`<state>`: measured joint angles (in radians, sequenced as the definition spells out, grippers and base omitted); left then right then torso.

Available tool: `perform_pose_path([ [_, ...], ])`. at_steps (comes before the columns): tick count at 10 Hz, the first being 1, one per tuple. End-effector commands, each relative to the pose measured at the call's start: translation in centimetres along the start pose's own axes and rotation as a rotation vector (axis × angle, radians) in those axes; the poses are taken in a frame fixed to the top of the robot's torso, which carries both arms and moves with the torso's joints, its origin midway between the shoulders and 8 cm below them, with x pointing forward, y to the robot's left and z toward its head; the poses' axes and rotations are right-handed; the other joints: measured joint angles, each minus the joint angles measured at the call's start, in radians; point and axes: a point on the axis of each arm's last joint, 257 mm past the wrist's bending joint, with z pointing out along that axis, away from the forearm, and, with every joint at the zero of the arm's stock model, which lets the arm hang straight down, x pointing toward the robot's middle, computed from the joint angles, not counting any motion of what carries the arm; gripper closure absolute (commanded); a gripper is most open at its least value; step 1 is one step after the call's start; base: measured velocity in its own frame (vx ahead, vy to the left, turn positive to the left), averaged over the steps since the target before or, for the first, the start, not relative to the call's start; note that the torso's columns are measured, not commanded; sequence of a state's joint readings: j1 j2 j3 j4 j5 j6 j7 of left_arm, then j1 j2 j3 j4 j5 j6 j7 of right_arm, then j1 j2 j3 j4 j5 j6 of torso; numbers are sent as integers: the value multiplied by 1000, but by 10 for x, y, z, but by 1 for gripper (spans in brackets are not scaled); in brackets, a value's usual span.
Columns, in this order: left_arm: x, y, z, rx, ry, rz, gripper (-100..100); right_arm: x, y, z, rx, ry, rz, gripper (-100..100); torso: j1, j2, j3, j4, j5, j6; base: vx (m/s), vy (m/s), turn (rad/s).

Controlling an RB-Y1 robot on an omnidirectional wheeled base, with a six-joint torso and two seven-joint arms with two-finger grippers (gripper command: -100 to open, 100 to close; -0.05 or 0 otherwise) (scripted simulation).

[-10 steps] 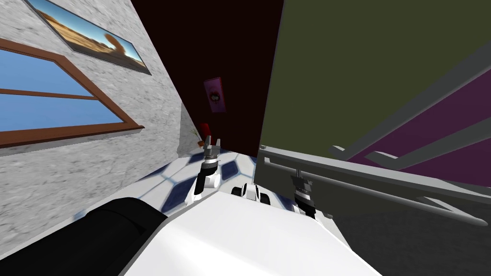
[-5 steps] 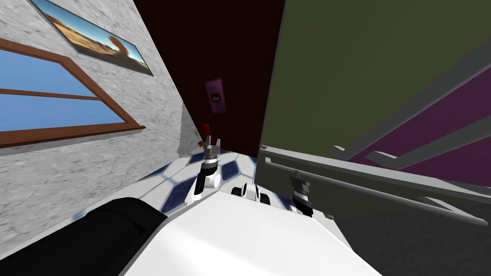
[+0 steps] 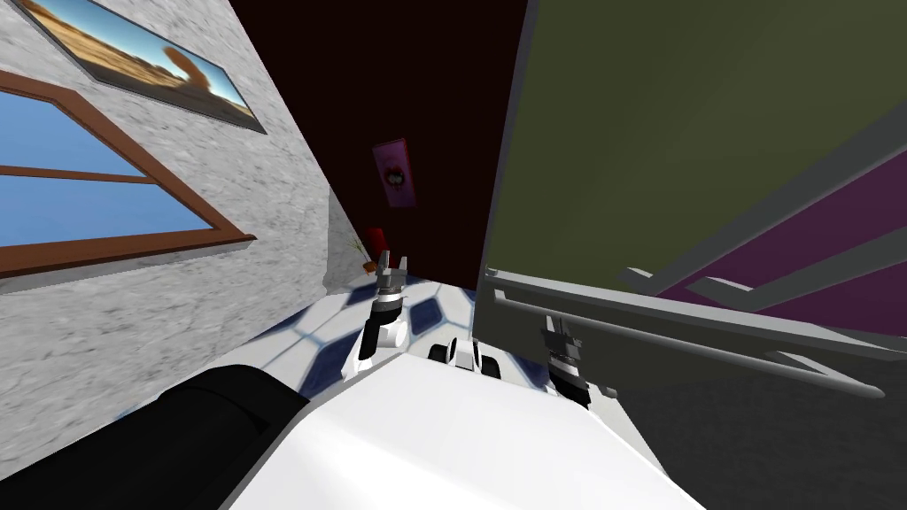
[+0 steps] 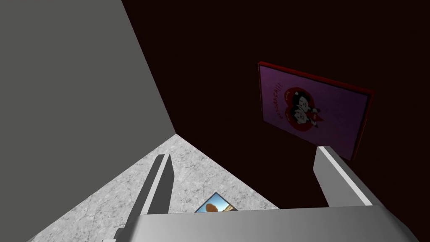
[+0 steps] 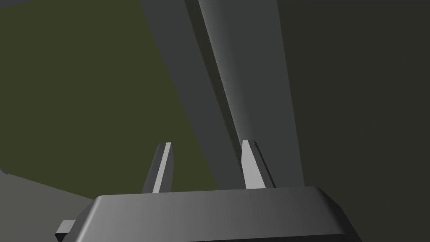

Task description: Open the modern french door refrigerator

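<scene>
The fridge [image 3: 673, 133] stands close on my right, its olive door shut or nearly so. The right tool [image 3: 556, 329] sits on the left end of the grey handle [image 3: 691, 341], probably because pulling there would swing the door out. Seen from the right wrist, its fingers [image 5: 252, 168] stand partly open by the handle, and do not seem to pinch it. The left tool [image 3: 391, 263] hangs wide and empty over the tiled floor [image 3: 425, 314], well apart from the fridge, likely parked clear of the door's path.
</scene>
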<state>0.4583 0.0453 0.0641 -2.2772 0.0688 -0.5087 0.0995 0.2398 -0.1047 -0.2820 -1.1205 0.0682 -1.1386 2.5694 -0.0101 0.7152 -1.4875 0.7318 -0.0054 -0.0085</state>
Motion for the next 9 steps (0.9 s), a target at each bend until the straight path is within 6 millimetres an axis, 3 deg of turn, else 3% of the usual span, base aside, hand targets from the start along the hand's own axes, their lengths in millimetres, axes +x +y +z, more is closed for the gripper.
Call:
perform_pose_path([
  [1, 0, 0, 0, 0, 0, 0, 0, 12, -8, 8, -16, -14, 8, -100, 0, -2, -1, 0, 0, -1, 60, 96, -98],
  [2, 0, 0, 0, 0, 0, 0, 0, 12, -8, 3, -11, -9, 3, -100, 0, -4, -2, 1, 1, -4, 0, 39, -77],
  [3, 0, 0, 0, 0, 0, 0, 0, 7, -2, 5, -13, -5, 6, 100, 0, 1, 0, 0, -1, -3, -8, -33, 156],
  [8, 0, 0, 0, 0, 0, 0, 0, -16, 19, -6, -5, 26, -1, 100, 4, 10, 6, -1, -1, 6, -49, -90, 97],
  [9, 0, 0, 0, 0, 0, 0, 0, -16, 12, -1, 12, 14, -1, 100, 4, 10, 6, -1, -1, 7, -25, -21, 13],
])
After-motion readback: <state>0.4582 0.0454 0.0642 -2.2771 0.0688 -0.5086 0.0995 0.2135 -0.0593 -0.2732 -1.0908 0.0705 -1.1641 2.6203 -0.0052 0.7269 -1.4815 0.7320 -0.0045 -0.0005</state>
